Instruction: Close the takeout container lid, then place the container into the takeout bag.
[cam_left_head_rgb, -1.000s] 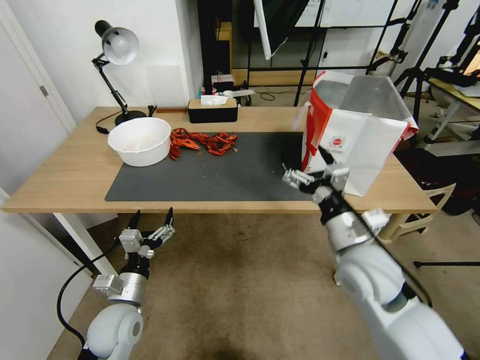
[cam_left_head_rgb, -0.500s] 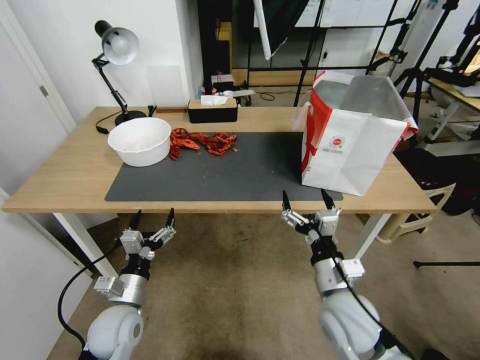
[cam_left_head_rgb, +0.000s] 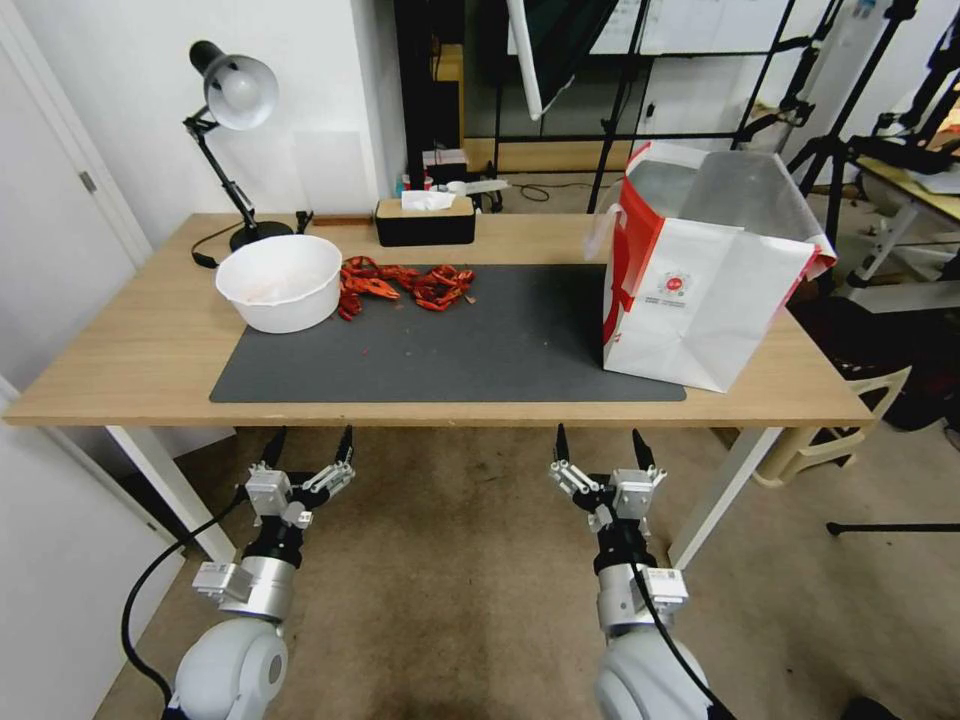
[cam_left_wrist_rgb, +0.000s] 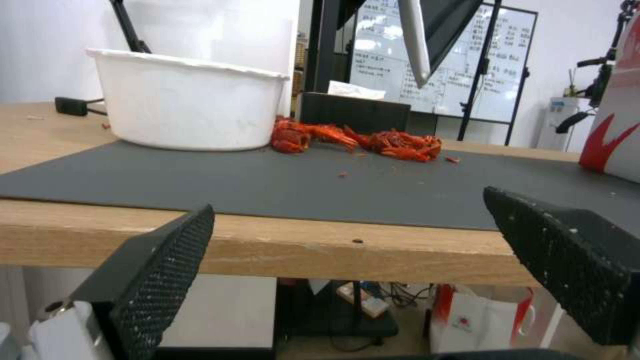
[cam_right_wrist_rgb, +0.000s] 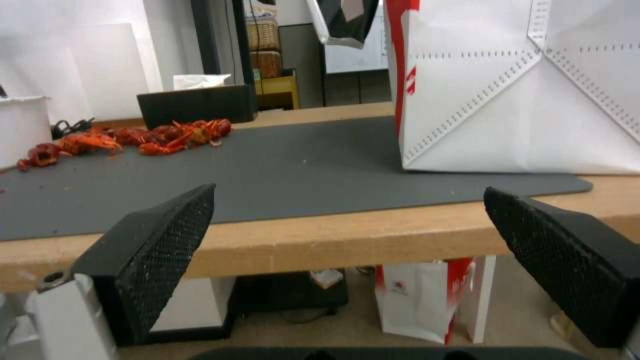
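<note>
The takeout bag stands upright and open at the right end of the table, white with red sides and a silvery lining; it shows too in the right wrist view and at the edge of the left wrist view. The takeout container and its lid are out of view. My right gripper hangs open just below the table's front edge, nearer than the bag and left of it, holding nothing. My left gripper is open and empty below the front edge on the left.
A dark mat covers the middle of the wooden table. On it sit a white round bowl and a pile of red crayfish. A black tissue box and a desk lamp stand at the back.
My right gripper has drawn back from beside the bag's front face and dropped below the table's front edge, staying open. The left gripper has sunk slightly.
</note>
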